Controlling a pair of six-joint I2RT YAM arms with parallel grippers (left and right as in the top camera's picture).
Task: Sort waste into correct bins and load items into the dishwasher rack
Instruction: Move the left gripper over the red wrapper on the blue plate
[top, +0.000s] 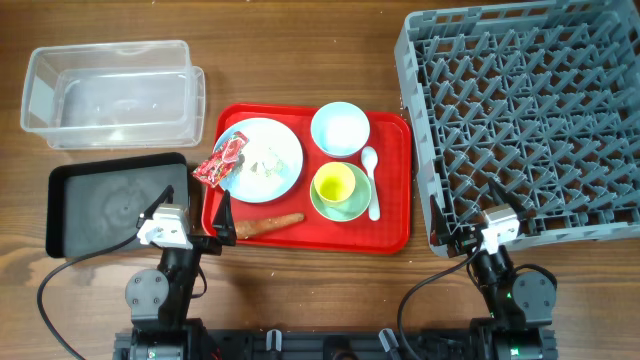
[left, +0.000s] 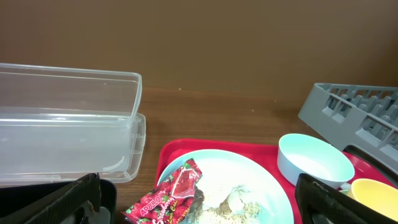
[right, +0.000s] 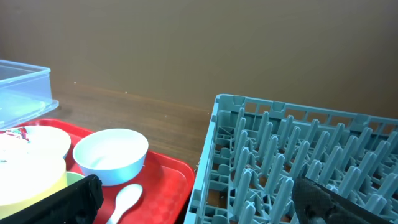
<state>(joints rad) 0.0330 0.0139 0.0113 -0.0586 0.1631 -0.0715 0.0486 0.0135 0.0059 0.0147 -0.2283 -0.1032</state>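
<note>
Both pincers gape empty at the near side of a brown wood-grain tabletop (top: 300, 60).
The left pincer (top: 218, 228) sits at the red tray's (top: 390, 235) near-left corner, beside the orange stick (top: 268, 224). The right pincer (top: 465, 205) is right of the tray, at the grey rack's (top: 530, 110) near corner. On the tray lie the plate (top: 275, 165), red wrapper (top: 222, 160), bowls, cup and spoon. The black tray (top: 110, 205) and clear tub (top: 110, 90) are to its left. A plain brown wall (left: 217, 43) stands behind.

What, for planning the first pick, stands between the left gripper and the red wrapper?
Nothing visible does. The open left gripper hangs at the red tray's near edge, the wrapper straight ahead on the plate's rim; the carrot stick lies aside.
</note>
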